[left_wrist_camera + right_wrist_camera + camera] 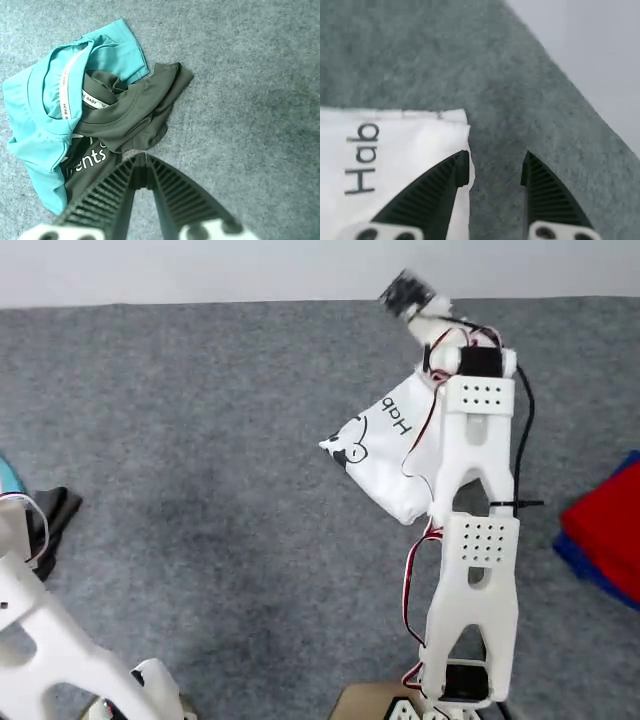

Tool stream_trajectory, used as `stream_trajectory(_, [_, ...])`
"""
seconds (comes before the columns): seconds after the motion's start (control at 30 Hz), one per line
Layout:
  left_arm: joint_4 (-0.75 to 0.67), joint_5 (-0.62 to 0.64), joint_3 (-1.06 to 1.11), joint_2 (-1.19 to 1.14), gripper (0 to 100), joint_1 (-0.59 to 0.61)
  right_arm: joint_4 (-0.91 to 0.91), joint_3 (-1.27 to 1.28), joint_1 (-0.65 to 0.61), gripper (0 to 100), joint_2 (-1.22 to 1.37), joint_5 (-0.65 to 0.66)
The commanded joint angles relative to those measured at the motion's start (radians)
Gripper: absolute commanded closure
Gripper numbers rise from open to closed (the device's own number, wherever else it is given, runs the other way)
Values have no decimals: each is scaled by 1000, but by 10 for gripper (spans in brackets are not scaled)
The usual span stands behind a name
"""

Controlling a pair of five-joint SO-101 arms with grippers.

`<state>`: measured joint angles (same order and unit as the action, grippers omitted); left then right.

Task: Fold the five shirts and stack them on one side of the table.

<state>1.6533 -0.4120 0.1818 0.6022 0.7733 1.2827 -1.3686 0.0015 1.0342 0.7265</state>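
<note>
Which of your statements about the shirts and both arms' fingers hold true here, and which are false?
1. The right gripper has its fingers open at the edge of the white shirt. True.
2. The left gripper has its fingers spread wide. False: they are closed together.
3. The teal shirt lies folded flat, apart from the dark grey shirt. False: both are crumpled in one overlapping heap.
4. A red shirt lies on a blue shirt at the edge of the table. True.
</note>
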Motion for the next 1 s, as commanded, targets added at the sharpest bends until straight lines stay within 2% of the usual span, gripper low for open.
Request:
stream_trajectory(0.0, [6, -5, -8, 23, 994, 0, 131, -146, 8, 818, -25, -143])
stream_trajectory(0.07, [6, -5, -8, 23, 994, 0, 208, -207, 8, 818, -22, -242])
stream_trajectory(0.23, [5, -5, -8, 23, 994, 0, 375, -316, 21, 818, -27, -681])
stream_trajectory(0.3, [5, -5, -8, 23, 994, 0, 438, -315, 22, 818, -30, -802])
stream_trajectory(0.37, [3, -5, -8, 23, 994, 0, 512, -315, 24, 819, -30, -870])
stream_trajectory(0.5, [3, -5, -8, 21, 994, 0, 518, -313, 50, 820, -42, -1011])
stream_trajectory(0.67, [5, -5, -8, 17, 994, 0, 518, -259, 48, 819, -143, -1079])
stream_trajectory(0.87, [2, -5, -8, 15, 994, -2, 515, 87, 47, 816, -369, -1224])
stream_trajectory(0.97, [0, -5, -8, 15, 994, -2, 513, 278, 35, 744, -449, -1320])
